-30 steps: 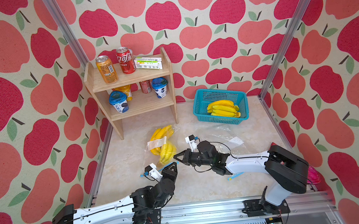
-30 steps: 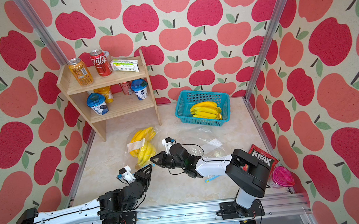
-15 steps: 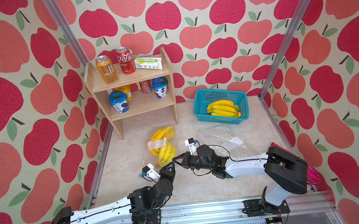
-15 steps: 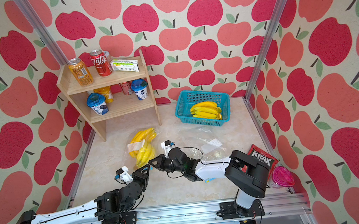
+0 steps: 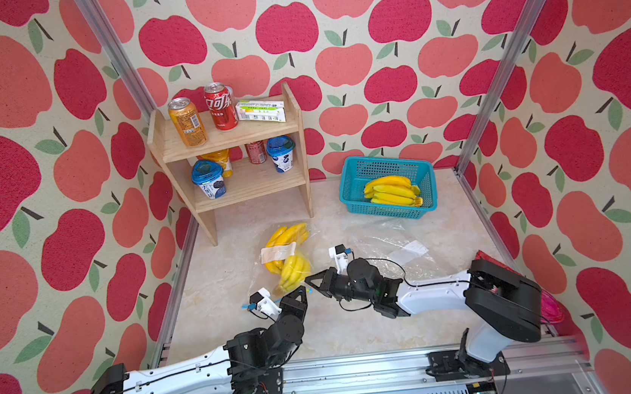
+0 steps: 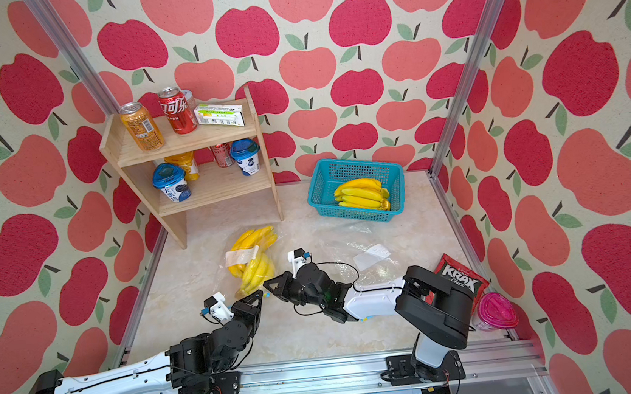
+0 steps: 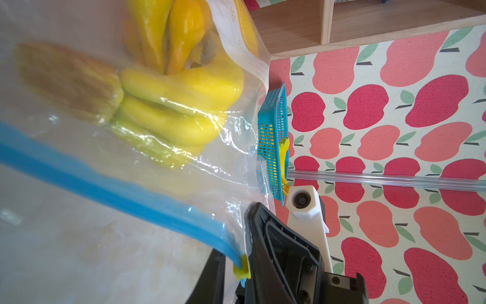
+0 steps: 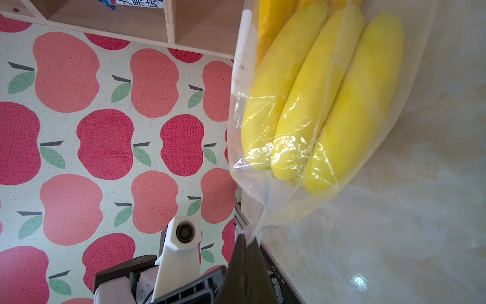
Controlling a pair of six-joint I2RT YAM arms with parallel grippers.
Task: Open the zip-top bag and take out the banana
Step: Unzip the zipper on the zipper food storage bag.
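Clear plastic of the zip-top bag (image 7: 231, 158) barely shows in both top views, and a white label (image 5: 278, 253) hides part of the bananas (image 5: 292, 269). The bag lies on the table (image 5: 240, 331), its long axis running from the wooden shelf (image 5: 253, 184) toward the arms, blue zip strip (image 7: 105, 189) nearest them. Right gripper (image 8: 246, 238) is clamped on a bag corner. Left gripper (image 5: 300, 291) straddles the yellow slider (image 7: 242, 268); pinched or not, can't tell.

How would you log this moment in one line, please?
right jaws: shut on bag corner | left jaws: at slider | bananas: inside
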